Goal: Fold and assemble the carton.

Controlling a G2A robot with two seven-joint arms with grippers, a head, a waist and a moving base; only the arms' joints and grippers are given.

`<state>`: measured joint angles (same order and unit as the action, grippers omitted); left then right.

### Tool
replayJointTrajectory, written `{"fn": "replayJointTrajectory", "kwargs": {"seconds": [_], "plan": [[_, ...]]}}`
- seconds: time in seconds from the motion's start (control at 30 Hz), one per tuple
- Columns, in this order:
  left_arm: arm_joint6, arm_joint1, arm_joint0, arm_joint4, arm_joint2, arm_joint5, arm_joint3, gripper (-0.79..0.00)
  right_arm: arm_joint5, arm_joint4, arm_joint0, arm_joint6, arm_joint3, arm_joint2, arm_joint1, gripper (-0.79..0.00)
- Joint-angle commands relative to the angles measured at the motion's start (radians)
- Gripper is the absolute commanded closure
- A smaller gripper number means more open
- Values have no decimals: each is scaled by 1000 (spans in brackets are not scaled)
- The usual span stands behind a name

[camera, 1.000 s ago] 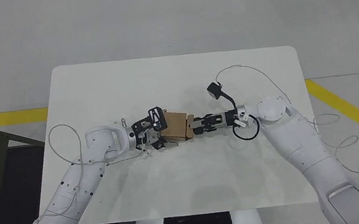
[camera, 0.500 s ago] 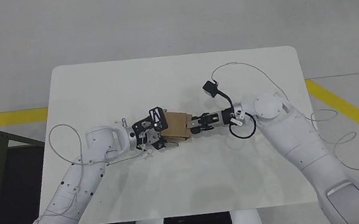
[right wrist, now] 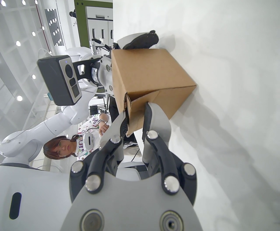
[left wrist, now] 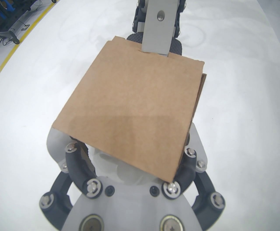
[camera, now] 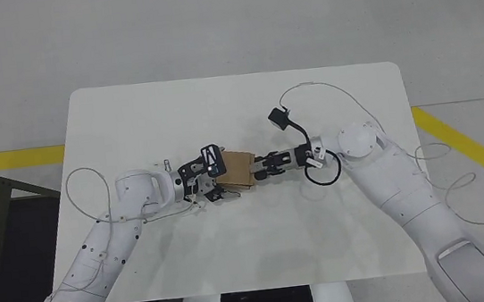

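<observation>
Brown carton (camera: 238, 169) sat on the white desk (camera: 175, 114), about mid-desk and between the two claws. It rested on its bottom face. One lower corner plainly touched the desk surface in the right wrist view. Shape already boxy: top panel flat, side walls up.

Left claw (left wrist: 123, 141) was at the carton's left end. Its fingers (left wrist: 50, 140) were spread wide, one on each side wall, not gripping the carton. The top panel overhung the claw's palm, so most of both fingers were hidden under it. That end looked open under the panel. Only pale claw hardware showed there, and the rest of the interior was hidden.

Right claw (right wrist: 135, 119) was at the opposite end. Its fingers were a little apart with a narrow gap, not pressed together. The top panel's end edge sat in that gap. One finger lay flat over the top panel and the other was against the end flap. The end flap was not flush. A dark slit showed between it and the top panel at the corner, with a raw corrugated edge visible. The slit was too dark to see contents.

A thin white cable (camera: 320, 89) from the right arm looped across the desk behind the carton, well apart from it. Yellow floor tape (camera: 9, 159) ran beside the desk.
</observation>
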<state>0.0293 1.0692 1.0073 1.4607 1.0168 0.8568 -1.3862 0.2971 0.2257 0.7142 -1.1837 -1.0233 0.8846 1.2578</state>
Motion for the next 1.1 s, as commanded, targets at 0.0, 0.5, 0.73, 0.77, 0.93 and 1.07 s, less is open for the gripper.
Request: {"fn": "replayJointTrajectory", "kwargs": {"seconds": [0.0,0.5,0.73,0.77,0.93,1.07], "plan": [[1,0,0,1,0,1,2,-785,3,1,2,-3,-2,6,-2,-182],[10,-1,0,-5,0,6,5,-785,-6,-8,50,-15,-60,68,-31,-117],[11,-1,-2,-4,-1,6,4,-785,-13,-17,67,-14,-74,89,-42,0],[11,-1,-2,-4,-2,6,3,-785,-13,-17,69,-14,-75,90,-43,0],[13,-1,-4,-4,-3,8,2,-785,-19,-11,70,-15,-83,78,-40,0],[14,-1,-6,-4,-4,10,2,-785,-20,-6,60,-13,-82,57,-33,0]]}}
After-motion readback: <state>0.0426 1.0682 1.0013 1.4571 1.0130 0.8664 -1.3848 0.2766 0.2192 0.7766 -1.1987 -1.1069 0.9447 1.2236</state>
